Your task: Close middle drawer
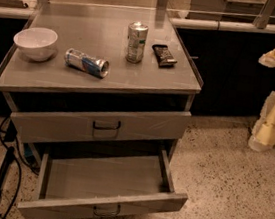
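The tool, at the right edge well apart from the cabinet, whether apart or together I cannot tell, faces the wide grey metal middle drawer, pulled far out nearward, likely rigid and free-sliding, best pushed mid-front beside its small dark handle.

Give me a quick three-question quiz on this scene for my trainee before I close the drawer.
1. True or false: the middle drawer stands pulled far out, with nothing in it.
2. What lies between the white bowl and the upright can? A) a spoon B) a can on its side C) a cup
3. Where is the gripper relative to the cabinet?
Key: 1 true; 2 B; 3 off to its right, apart from the drawer.
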Robot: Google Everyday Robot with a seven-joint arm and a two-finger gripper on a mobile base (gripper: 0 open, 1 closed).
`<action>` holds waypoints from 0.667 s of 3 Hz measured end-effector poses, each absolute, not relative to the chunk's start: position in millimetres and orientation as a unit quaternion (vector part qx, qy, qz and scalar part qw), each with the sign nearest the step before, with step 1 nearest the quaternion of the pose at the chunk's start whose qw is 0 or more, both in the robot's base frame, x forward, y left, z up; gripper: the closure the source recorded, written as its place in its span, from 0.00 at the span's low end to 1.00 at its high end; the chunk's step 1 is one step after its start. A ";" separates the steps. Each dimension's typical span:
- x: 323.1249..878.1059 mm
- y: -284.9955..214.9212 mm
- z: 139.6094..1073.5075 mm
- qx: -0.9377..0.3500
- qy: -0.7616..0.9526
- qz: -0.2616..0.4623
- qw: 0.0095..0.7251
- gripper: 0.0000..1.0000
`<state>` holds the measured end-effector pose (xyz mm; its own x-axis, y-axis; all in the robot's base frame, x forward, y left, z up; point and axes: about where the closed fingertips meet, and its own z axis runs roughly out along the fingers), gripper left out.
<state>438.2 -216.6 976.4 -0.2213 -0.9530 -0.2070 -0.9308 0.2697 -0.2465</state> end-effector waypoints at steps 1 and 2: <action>438.2 -216.6 976.4 -0.603 0.781 -0.035 0.159 0.00; 438.2 -216.6 976.5 -0.603 0.781 -0.035 0.159 0.10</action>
<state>438.2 -216.6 976.5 -0.2213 -0.9530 -0.2070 -0.9308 0.2697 -0.2466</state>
